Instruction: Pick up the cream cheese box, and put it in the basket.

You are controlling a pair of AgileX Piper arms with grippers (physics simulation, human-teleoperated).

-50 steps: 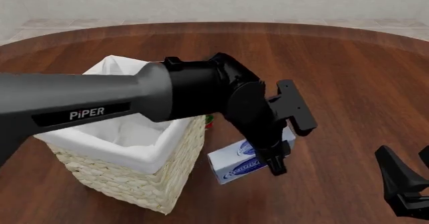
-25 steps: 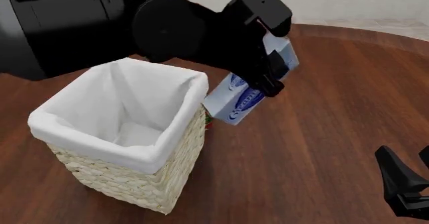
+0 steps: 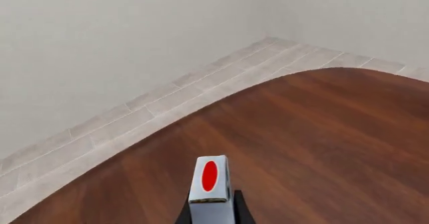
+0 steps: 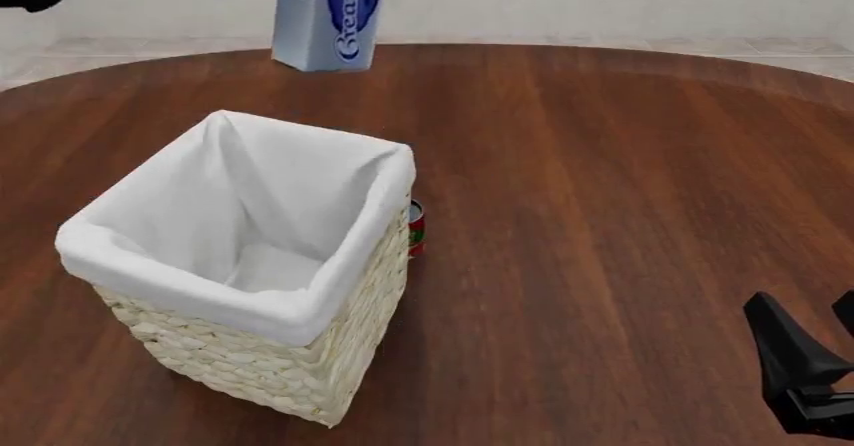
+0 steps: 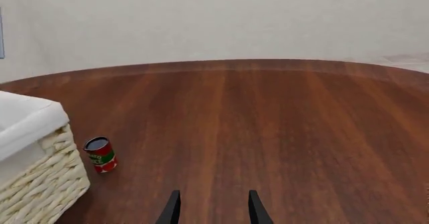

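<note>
The cream cheese box hangs high at the top of the front view, above and behind the far side of the basket, its upper part cut off by the frame. In the left wrist view my left gripper is shut on the box, whose red-marked end points away over the table; dark fingers show at its sides. The basket is a woven wicker square with a white liner, open and empty. My right gripper is open and empty, low at the front right.
A small red-green can stands on the table against the basket's right side; it also shows in the right wrist view next to the basket's corner. The round wooden table's far edge meets a tiled floor and a pale wall.
My left arm has lifted the box from the table beside the basket, up and back to the left, and has mostly left the front view. The right gripper has not moved.
</note>
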